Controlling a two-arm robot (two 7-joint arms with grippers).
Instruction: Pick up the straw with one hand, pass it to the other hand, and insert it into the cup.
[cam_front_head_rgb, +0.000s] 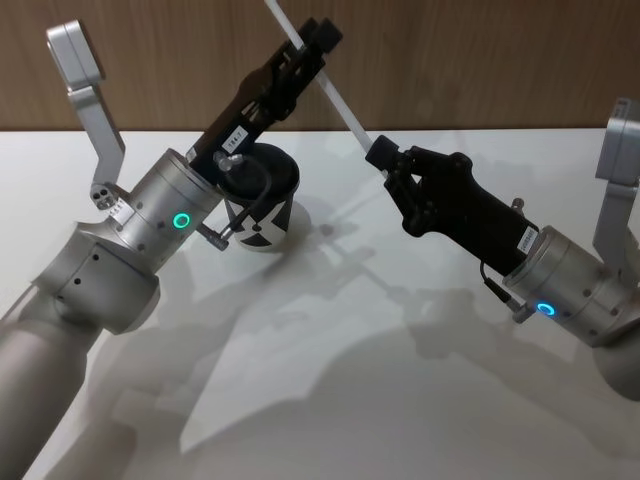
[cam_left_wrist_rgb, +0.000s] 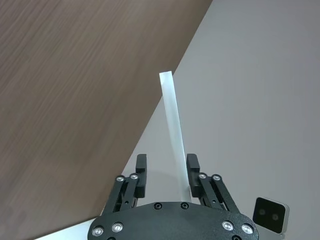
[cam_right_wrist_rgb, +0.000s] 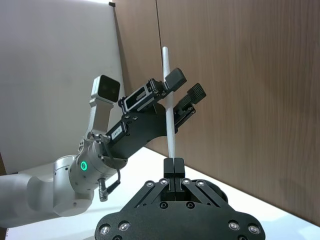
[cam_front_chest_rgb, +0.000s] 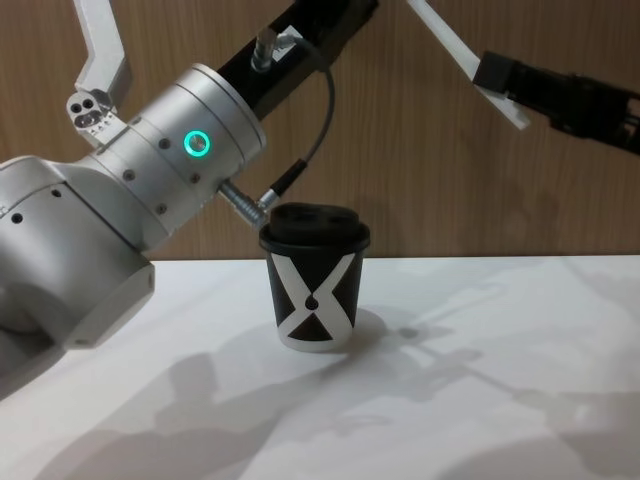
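Straw (cam_front_head_rgb: 343, 102) pinched by right hand (cam_right_wrist_rgb: 174, 161); left wrist view: left hand (cam_left_wrist_rgb: 167, 162) spread astride.

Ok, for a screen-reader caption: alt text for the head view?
The right gripper is shut on the lower end of a long white plastic straw; the open left gripper straddles its upper part. A black lidded paper cup stands on the white table.

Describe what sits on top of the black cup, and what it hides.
A black plastic lid sits on the cup, closing its mouth. The lid covers the inside, so any contents cannot be seen.
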